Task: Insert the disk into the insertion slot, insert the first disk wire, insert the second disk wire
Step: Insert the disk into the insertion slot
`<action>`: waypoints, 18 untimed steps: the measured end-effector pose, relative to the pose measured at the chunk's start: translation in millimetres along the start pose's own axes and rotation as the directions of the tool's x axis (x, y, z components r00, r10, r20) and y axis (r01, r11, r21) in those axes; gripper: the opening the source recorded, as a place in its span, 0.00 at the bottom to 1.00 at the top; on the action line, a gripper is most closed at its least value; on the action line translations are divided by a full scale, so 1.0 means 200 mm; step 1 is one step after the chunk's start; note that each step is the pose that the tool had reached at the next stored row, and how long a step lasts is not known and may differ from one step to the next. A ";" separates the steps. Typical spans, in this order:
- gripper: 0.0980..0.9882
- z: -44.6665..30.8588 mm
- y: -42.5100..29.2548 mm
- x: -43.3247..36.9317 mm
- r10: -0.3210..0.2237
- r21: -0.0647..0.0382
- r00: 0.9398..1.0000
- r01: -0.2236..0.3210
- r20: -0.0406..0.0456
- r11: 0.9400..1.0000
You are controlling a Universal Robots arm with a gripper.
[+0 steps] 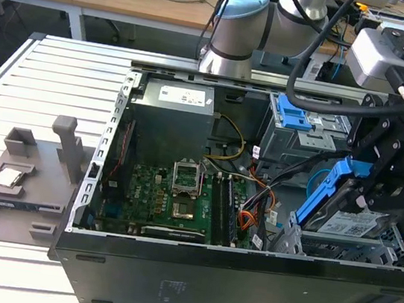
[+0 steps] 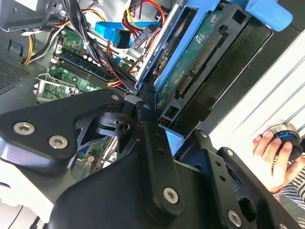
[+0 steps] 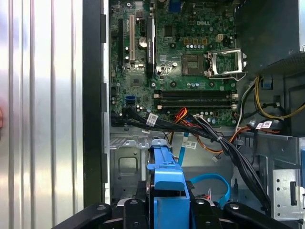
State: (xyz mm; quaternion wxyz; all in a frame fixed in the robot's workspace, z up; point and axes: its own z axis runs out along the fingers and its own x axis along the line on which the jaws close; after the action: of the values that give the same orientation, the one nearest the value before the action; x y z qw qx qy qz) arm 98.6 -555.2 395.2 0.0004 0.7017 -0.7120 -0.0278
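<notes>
My gripper (image 1: pixel 367 196) is shut on the disk (image 1: pixel 350 221), a silver drive in a bright blue carrier (image 1: pixel 329 186). It holds the disk tilted, low end over the insertion slot (image 1: pixel 392 257), the silver cage at the case's corner on the exterior view's right. In the second wrist view the disk (image 2: pixel 195 52) shows its green board between the black fingers (image 2: pixel 148 131). The first wrist view has the blue carrier (image 3: pixel 167 183) above the silver cage (image 3: pixel 127 160). The first disk wire (image 3: pixel 209 143), red and orange, lies loose beside it. The second disk wire (image 3: pixel 212 177), light blue, loops nearby.
A taller grey bay with a blue latch (image 1: pixel 293 115) stands behind the cage. The motherboard (image 1: pixel 173 193) and power supply (image 1: pixel 174 110) fill the case's middle and back. A grey fixture (image 1: pixel 26 172) lies on the slatted table. A person's hand (image 2: pixel 272 152) holds a round knob outside the case.
</notes>
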 end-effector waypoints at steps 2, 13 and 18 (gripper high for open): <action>0.30 0.000 0.000 0.000 0.000 0.000 1.000 0.000 0.000 1.000; 0.01 0.000 0.000 0.000 0.000 0.000 1.000 0.000 -0.001 1.000; 0.01 0.000 0.000 0.000 0.000 0.000 1.000 0.000 -0.001 1.000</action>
State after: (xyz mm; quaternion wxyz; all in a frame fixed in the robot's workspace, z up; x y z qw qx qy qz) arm 98.6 -555.2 395.2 0.0007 0.7017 -0.7120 -0.0275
